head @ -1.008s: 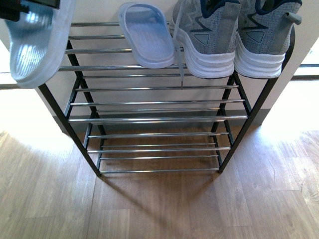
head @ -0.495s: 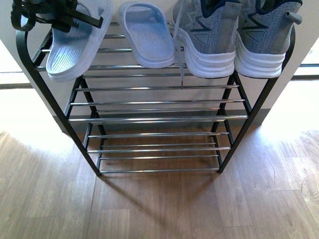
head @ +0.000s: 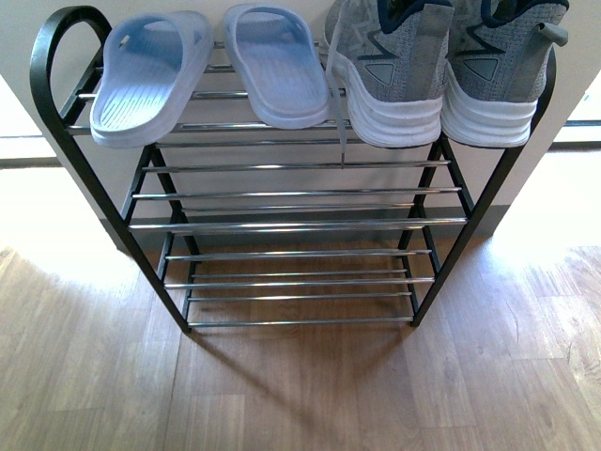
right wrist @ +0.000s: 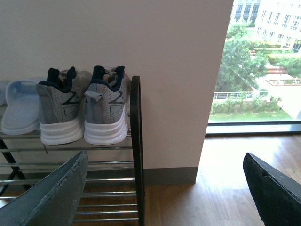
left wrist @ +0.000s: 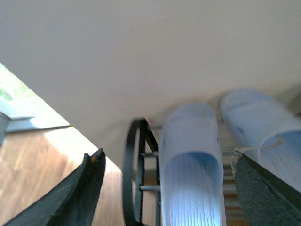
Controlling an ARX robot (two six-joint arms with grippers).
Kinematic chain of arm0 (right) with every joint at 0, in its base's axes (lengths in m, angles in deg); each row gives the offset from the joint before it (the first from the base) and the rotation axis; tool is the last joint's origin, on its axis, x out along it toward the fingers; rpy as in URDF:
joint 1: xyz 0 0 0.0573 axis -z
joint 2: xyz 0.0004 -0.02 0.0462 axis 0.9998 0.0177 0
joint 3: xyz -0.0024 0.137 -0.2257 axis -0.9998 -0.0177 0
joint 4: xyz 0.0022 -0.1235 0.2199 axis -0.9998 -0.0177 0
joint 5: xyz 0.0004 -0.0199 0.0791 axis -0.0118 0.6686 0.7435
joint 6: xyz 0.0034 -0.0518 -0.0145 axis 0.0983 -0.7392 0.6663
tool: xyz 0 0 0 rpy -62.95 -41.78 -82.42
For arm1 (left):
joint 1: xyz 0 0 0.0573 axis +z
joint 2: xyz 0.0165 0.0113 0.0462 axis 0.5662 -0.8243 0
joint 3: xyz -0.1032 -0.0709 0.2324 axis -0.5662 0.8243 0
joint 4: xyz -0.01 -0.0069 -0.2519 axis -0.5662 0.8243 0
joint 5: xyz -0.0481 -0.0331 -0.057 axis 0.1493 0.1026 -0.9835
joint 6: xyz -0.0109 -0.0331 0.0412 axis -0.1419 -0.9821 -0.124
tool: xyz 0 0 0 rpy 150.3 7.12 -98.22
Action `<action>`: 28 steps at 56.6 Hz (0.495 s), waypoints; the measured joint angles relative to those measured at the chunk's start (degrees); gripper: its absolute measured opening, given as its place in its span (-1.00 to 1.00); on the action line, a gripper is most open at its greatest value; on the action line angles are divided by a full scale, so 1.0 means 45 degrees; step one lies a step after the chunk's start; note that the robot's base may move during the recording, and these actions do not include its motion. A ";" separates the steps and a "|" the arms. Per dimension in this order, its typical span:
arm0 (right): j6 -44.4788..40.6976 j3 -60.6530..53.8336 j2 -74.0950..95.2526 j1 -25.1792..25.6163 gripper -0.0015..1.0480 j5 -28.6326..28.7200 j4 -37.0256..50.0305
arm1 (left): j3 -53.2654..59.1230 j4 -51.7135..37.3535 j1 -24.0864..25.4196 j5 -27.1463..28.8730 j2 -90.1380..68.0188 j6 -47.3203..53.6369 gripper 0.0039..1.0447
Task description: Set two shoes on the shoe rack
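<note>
Two pale blue slides (head: 146, 80) (head: 277, 66) lie side by side on the left of the shoe rack's (head: 300, 194) top tier. To their right stand two grey sneakers (head: 390, 70) (head: 502, 70) with white soles, heels toward me. Neither gripper shows in the front view. In the left wrist view my left gripper (left wrist: 176, 188) is open, and the outer slide (left wrist: 190, 165) shows between its fingers, untouched. My right gripper (right wrist: 162, 197) is open and empty, off the rack's right end, with both sneakers (right wrist: 59, 113) (right wrist: 106, 110) in sight.
The rack's lower tiers (head: 300, 272) carry nothing. A wall (right wrist: 178, 70) stands behind the rack, with a floor-length window (right wrist: 254, 66) to its right. Wooden floor (head: 310, 395) stretches in front of the rack.
The left gripper brought the outer slide in from the left, set it on the top tier beside the other slide, let go and drew back out of the front view.
</note>
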 joint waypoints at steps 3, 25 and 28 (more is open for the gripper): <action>0.0000 0.0000 -0.0005 0.0000 0.82 0.0000 0.0000 | 0.1146 -0.0486 -0.0189 0.0257 0.1739 -0.0097 0.72; 0.0000 0.0000 -0.0005 0.0000 0.82 0.0005 0.0000 | 0.8840 -0.5965 0.1229 -0.2385 0.7019 -0.0617 -0.33; 0.0000 0.0000 -0.0005 0.0000 0.82 0.0005 0.0000 | 0.9549 -0.6212 0.1452 -0.2623 0.7533 -0.0622 -0.54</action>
